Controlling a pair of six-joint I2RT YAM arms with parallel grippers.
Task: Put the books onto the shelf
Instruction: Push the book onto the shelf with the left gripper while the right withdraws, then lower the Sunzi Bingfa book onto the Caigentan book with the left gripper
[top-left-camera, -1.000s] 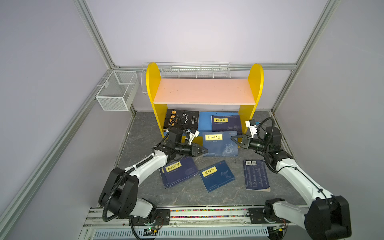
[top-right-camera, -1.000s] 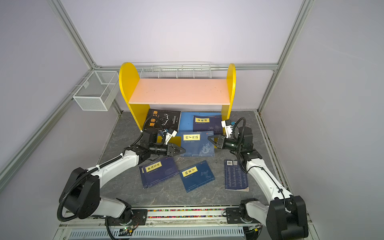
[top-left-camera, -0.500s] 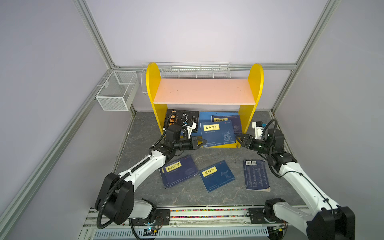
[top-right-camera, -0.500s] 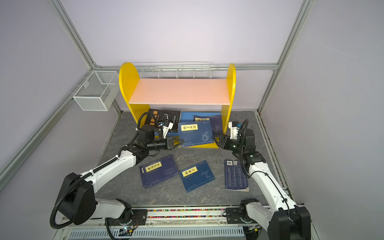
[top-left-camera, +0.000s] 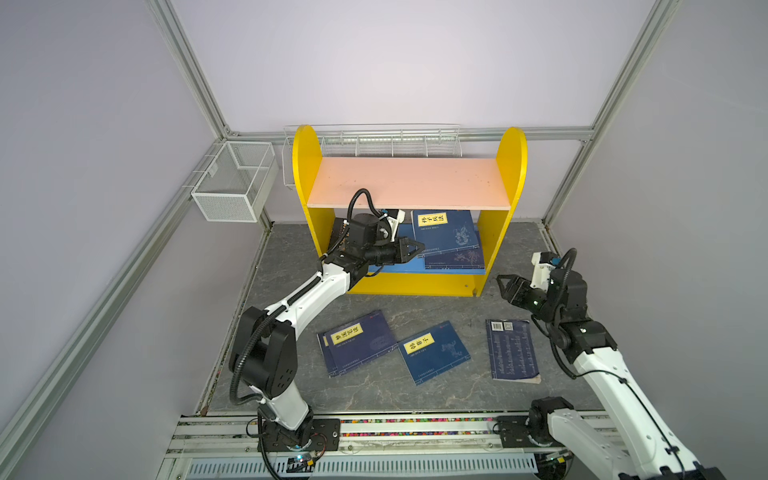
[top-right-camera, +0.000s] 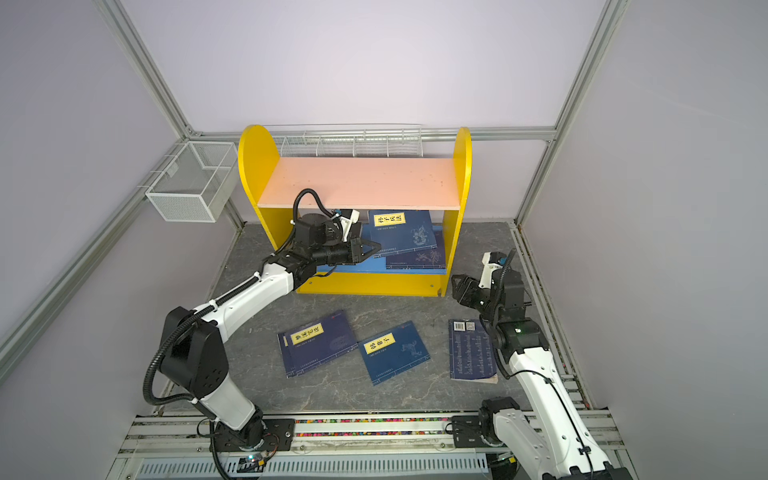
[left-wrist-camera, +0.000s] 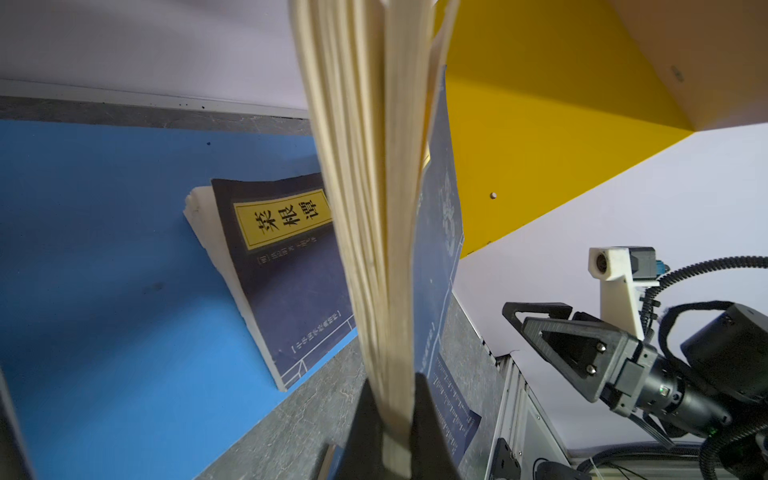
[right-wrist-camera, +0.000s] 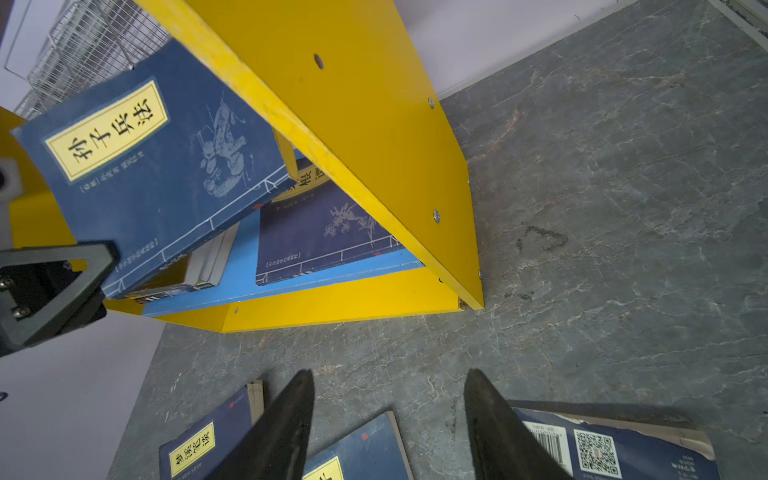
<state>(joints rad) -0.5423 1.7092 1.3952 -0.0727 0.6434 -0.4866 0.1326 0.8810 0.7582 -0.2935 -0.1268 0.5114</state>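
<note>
The shelf (top-left-camera: 305, 166) stands at the back, yellow with a pink upper board (top-left-camera: 409, 183) and a blue lower board (left-wrist-camera: 104, 249). My left gripper (top-left-camera: 419, 249) (left-wrist-camera: 395, 415) is shut on the lower corner of a navy book (top-left-camera: 446, 230) (right-wrist-camera: 158, 166). It holds that book tilted inside the lower compartment, above another navy book (left-wrist-camera: 291, 270) lying on the blue board. My right gripper (top-left-camera: 505, 286) (right-wrist-camera: 388, 386) hangs open and empty, right of the shelf. Four navy books (top-left-camera: 359, 343) (top-left-camera: 434, 351) (top-left-camera: 513, 351) lie flat on the floor in front.
A white wire-mesh basket (top-left-camera: 232, 183) hangs on the left wall frame. A long white wire rack (top-left-camera: 374, 141) runs behind the shelf's top. Grey stone-patterned floor (top-left-camera: 519, 249) shows right of the shelf, bounded by aluminium frame posts.
The left gripper has carried the navy book back from in front of the shelf into the lower compartment. The right gripper has let go of it, opened and drawn back to the right.
</note>
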